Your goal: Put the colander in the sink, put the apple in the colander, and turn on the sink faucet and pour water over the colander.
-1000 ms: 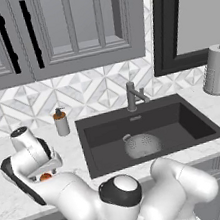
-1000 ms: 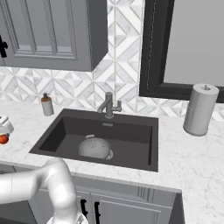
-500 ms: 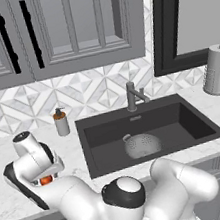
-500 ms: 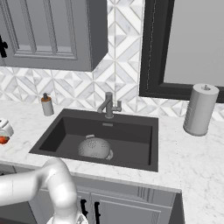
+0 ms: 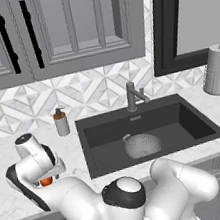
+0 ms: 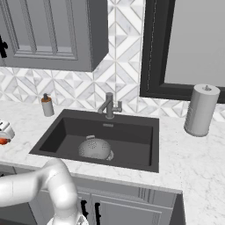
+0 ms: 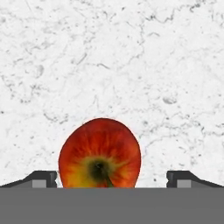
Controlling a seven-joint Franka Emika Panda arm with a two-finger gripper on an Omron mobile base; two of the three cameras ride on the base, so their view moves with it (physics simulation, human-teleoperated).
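Note:
The apple (image 7: 99,153), red with a yellow patch round its stem, lies on the white marble counter left of the sink (image 5: 189,119). My gripper (image 7: 111,179) is open straight above it, one fingertip on each side and neither touching it. In the left base view the apple (image 5: 45,182) peeks out beneath my white hand. It also shows at the left edge of the right base view, as a sliver of apple (image 6: 2,141). The grey perforated colander (image 5: 140,145) sits in the dark basin, near the drain. The faucet (image 5: 132,96) stands behind the basin with no stream showing.
A brown-topped soap dispenser (image 5: 61,121) stands on the counter between my hand and the sink. A paper towel roll (image 5: 218,69) is on the counter at the far right. Grey upper cabinets hang above the patterned backsplash. The counter's front edge runs close to the apple.
My hand has sunk a little toward the apple and stayed open. The colander and faucet have not moved.

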